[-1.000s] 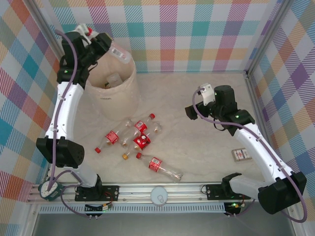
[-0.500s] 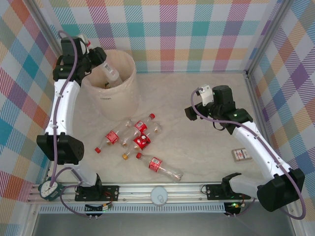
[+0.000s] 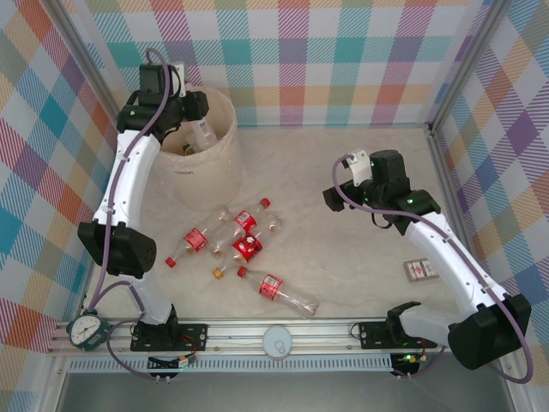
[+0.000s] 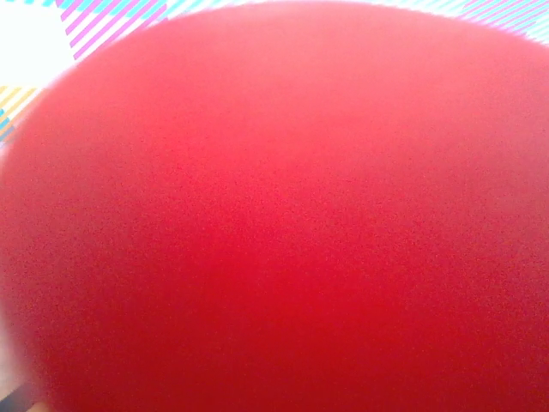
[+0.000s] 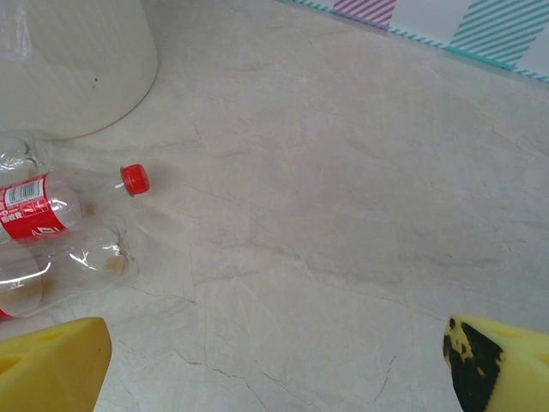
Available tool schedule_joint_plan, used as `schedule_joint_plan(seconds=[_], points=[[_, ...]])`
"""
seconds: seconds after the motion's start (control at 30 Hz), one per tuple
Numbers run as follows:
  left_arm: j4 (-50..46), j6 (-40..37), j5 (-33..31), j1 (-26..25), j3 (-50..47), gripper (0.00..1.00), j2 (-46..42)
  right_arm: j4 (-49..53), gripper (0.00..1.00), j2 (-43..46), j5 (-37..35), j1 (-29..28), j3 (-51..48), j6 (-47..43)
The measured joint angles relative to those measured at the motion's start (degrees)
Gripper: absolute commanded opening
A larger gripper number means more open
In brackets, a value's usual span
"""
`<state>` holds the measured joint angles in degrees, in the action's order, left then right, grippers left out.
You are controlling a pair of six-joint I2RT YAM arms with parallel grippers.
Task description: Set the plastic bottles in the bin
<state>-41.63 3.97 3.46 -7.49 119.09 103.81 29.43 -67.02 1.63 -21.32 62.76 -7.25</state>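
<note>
Over the bin [image 3: 206, 176], the left gripper [image 3: 197, 116] is closed narrow on one clear bottle [image 3: 203, 130], which tilts down inside the rim just below it. In the left wrist view a blurred red surface [image 4: 274, 223] sits hard up close. The right gripper [image 5: 274, 360] stands wide and empty, with the loose bottles [image 3: 196, 240] ahead of it and to its left on the desk [image 5: 343, 215].

The risks, as I judge them: let go too near the rim, the bottle could bounce back out, and the arm brushing the wall could tip the bin.

The count: one bin, one bottle in hand, and four loose bottles, overlapping and hard to separate. Whatever lies inside the bin is too hidden to count. One small box [image 3: 420, 270] lies behind the right gripper.
</note>
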Motion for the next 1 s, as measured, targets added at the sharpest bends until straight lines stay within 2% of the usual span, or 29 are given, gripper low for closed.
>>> schedule_joint_plan(seconds=[0.23,0.47,0.7,1.0], points=[[7.04,1.27,-0.35,-0.59,-5.99,0.39,-1.99,0.24,0.99,0.0,-0.15,0.0,-0.15,0.42],[14.01,8.79,1.4,2.05,-9.44,0.38,-4.15,0.26,0.99,0.0,-0.17,0.0,-0.22,0.42],[20.46,13.53,0.74,4.26,-9.46,0.44,-4.2,0.31,0.99,0.31,-0.61,0.0,-0.98,0.42],[20.59,10.29,-2.91,4.68,-9.51,0.45,-1.51,0.31,0.99,0.33,-0.61,0.0,-1.07,0.39]])
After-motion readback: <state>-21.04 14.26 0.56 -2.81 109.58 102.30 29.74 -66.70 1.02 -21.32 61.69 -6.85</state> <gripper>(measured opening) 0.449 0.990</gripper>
